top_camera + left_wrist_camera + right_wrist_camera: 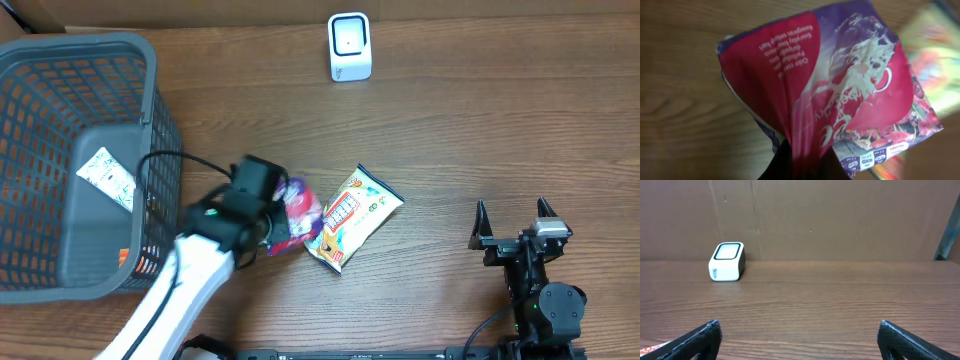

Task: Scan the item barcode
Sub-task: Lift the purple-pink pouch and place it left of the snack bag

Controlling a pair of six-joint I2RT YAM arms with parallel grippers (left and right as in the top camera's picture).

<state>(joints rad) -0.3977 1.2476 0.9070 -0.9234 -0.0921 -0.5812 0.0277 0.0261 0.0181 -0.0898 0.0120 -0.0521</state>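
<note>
Firmly clamped on a red-and-purple snack packet [300,205] at the centre of the overhead frame, the left pincer [275,218] holds it just beside a yellow pouch [355,215] lying on the desk [480,120], while the right pincer [512,215] sits spread wide and empty at lower right, well apart from the white scanner [349,46] at top centre

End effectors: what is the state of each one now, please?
Left end effector: closed, holding the red packet.
Right end effector: open, holding nothing.
</note>
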